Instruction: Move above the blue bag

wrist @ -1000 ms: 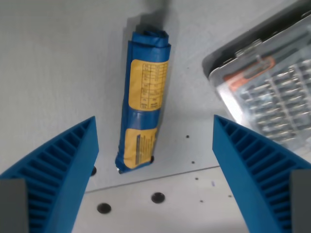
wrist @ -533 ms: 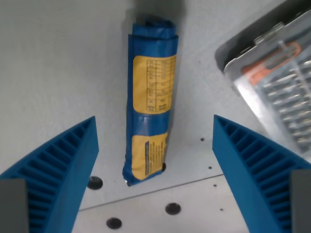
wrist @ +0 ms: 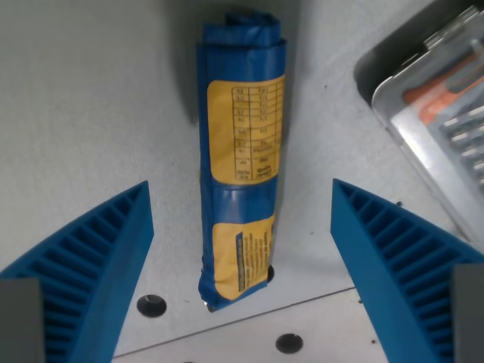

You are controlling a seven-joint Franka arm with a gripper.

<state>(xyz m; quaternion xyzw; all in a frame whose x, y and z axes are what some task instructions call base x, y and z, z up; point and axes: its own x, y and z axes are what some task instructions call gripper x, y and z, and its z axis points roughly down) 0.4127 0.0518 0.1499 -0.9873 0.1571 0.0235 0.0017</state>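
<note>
Blue tool (wrist: 242, 249) gaping wide, nothing held, blue bag (wrist: 240, 155) lying lengthwise between its fingers on the desk (wrist: 91, 113). Clear case (wrist: 435, 121) far right (risk: rightward drift could clip it).

Glossy plastic blue bag (wrist: 242, 151)

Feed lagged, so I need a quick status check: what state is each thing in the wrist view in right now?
Blue bag: rolled up, lying flat on the table, between the jaws but untouched.
Gripper: jaws wide open, holding nothing.
Clear plastic bit case: lid shut, lying at the wrist view's right, partly out of frame.
Table: grey, screw holes near the bottom edge.
</note>
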